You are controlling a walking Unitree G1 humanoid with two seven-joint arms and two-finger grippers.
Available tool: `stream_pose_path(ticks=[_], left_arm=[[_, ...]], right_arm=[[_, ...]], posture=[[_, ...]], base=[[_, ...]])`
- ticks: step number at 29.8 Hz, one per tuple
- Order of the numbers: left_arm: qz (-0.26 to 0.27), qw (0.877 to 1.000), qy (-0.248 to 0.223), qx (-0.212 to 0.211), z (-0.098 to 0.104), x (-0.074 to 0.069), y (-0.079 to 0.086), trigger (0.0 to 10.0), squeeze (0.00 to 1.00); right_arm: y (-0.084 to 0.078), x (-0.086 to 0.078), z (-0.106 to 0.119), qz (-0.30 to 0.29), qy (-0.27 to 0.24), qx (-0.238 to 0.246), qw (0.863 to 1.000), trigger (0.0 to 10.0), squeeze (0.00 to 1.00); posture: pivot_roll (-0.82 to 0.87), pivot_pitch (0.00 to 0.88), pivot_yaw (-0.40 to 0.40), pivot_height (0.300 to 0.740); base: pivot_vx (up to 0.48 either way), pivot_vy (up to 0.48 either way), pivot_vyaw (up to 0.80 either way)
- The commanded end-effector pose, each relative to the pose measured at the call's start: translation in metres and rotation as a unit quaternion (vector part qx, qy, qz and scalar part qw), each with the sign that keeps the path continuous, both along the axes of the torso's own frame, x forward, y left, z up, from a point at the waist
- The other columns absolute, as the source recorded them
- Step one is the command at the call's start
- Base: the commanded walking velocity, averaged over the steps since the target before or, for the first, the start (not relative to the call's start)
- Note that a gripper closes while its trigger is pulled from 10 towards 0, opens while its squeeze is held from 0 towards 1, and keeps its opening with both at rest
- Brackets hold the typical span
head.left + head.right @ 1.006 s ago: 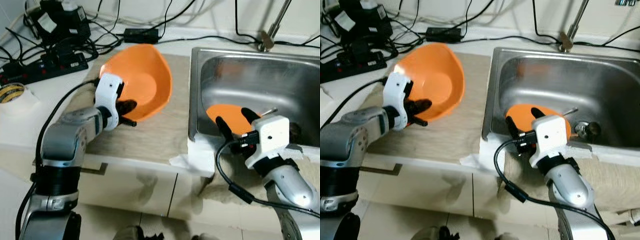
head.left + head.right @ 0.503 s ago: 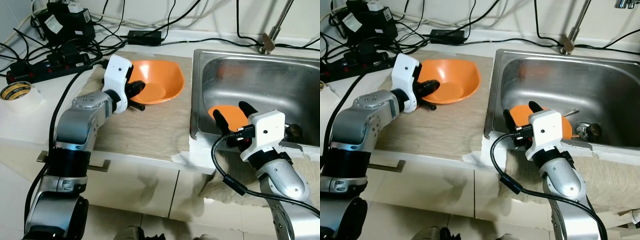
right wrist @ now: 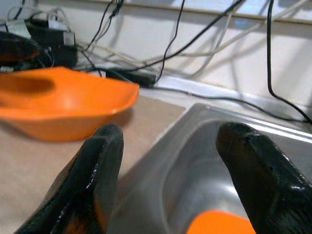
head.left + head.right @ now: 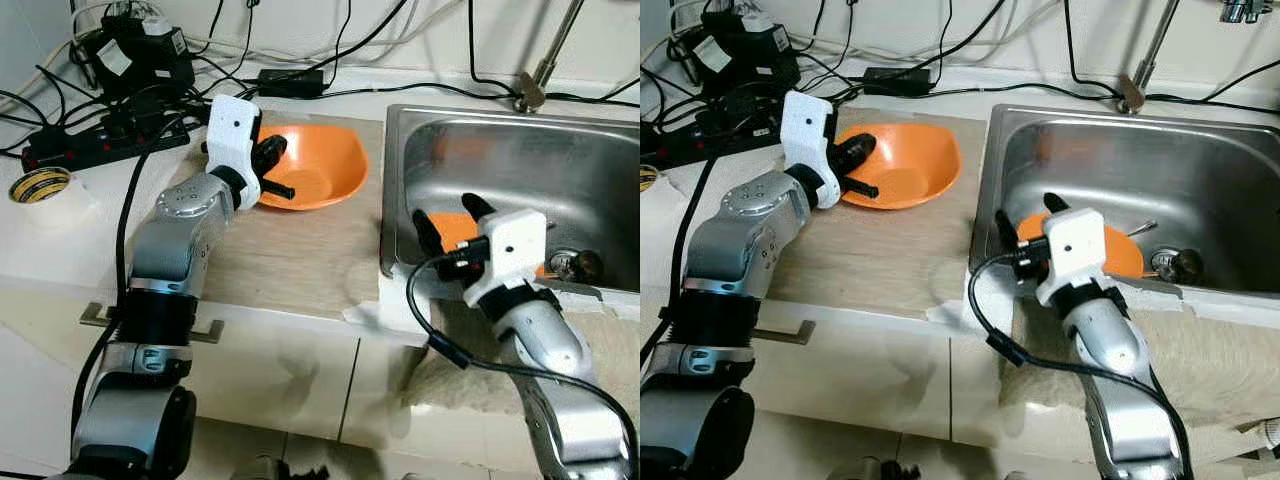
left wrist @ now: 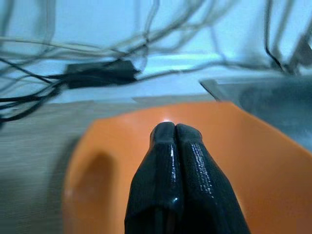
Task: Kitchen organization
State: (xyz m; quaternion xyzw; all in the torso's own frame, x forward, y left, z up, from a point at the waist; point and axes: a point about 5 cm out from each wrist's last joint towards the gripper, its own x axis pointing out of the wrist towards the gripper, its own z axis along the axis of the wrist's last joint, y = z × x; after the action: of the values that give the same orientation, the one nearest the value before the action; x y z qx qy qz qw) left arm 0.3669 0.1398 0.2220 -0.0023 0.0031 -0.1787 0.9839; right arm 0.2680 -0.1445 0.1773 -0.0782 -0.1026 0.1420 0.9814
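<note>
Orange bowl (image 4: 312, 177): it sat upright on the beige counter mat (image 4: 290, 262), near the sink's left rim, with nothing in it that I could see.
Sink (image 4: 560, 160): the steel basin held an orange plate (image 4: 1127, 255) lying near its front wall, close to the drain (image 4: 1185, 264).
Left gripper (image 4: 276, 170): its two black fingers were pressed together, tips touching in the wrist view, poised over the bowl's near-left rim; whether they pinched the rim I could not tell.
Right gripper (image 4: 447, 217): its fingers stood spread wide apart, grasping nothing, held at the sink's front-left corner just above the plate.
Back of the counter: a power strip (image 4: 100, 145), an adapter (image 4: 288, 80) and tangled cables lay there; a tape roll (image 4: 40, 184) rested well left of the mat.
</note>
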Motion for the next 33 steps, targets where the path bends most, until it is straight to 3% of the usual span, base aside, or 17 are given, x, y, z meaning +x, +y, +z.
stream_pose_path(ticks=[1, 5, 8, 11, 13, 16, 20, 33], left_arm=[[0.030, 0.999, 0.001, -0.013, -0.008, 0.000, 0.010, 10.0, 0.00], [0.065, 0.998, 0.000, -0.027, -0.016, 0.000, 0.016, 10.0, 0.00], [0.075, 0.997, -0.008, -0.022, -0.018, 0.000, 0.020, 10.0, 0.00], [0.112, 0.993, -0.010, -0.032, -0.026, -0.003, 0.035, 10.0, 0.00], [0.124, 0.992, -0.012, -0.028, -0.029, -0.005, 0.041, 10.0, 0.00], [0.154, 0.988, -0.022, 0.000, -0.033, -0.010, 0.058, 10.0, 0.00], [0.167, 0.985, -0.028, -0.005, -0.031, -0.014, 0.068, 10.0, 0.00], [0.146, 0.989, 0.005, -0.024, -0.053, -0.022, 0.051, 10.0, 0.00]], right_arm=[[0.001, 0.008, -0.001, -0.017, -0.013, 0.002, 1.000, 10.0, 0.00], [0.002, 0.021, -0.004, -0.075, -0.032, 0.014, 0.997, 10.0, 0.00], [0.008, 0.024, -0.006, -0.077, -0.032, 0.024, 0.996, 10.0, 0.00], [0.009, 0.024, -0.008, -0.081, -0.030, 0.036, 0.996, 10.0, 0.00], [0.005, 0.025, -0.009, -0.088, -0.028, 0.040, 0.995, 10.0, 0.00], [-0.018, 0.031, -0.016, -0.128, -0.018, 0.053, 0.990, 10.0, 0.00], [-0.035, 0.036, -0.020, -0.162, -0.011, 0.068, 0.984, 10.0, 0.00], [-0.027, 0.048, -0.025, -0.141, 0.023, 0.086, 0.986, 10.0, 0.00]], posture=[[-0.08, 0.000, 0.065, 0.732], [-0.07, 0.000, 0.074, 0.732], [-0.07, 0.000, 0.080, 0.732], [-0.08, 0.000, 0.084, 0.732], [-0.09, 0.000, 0.088, 0.732], [-0.08, 0.000, 0.096, 0.732], [-0.06, 0.000, 0.082, 0.732], [-0.04, 0.000, 0.057, 0.732]], base=[[0.000, 0.000, 0.00], [0.000, 0.000, 0.00], [0.000, 0.000, 0.00], [0.000, 0.000, 0.00], [0.000, 0.000, 0.00], [0.000, 0.000, 0.00], [0.000, 0.000, 0.00], [0.000, 0.000, 0.00]])
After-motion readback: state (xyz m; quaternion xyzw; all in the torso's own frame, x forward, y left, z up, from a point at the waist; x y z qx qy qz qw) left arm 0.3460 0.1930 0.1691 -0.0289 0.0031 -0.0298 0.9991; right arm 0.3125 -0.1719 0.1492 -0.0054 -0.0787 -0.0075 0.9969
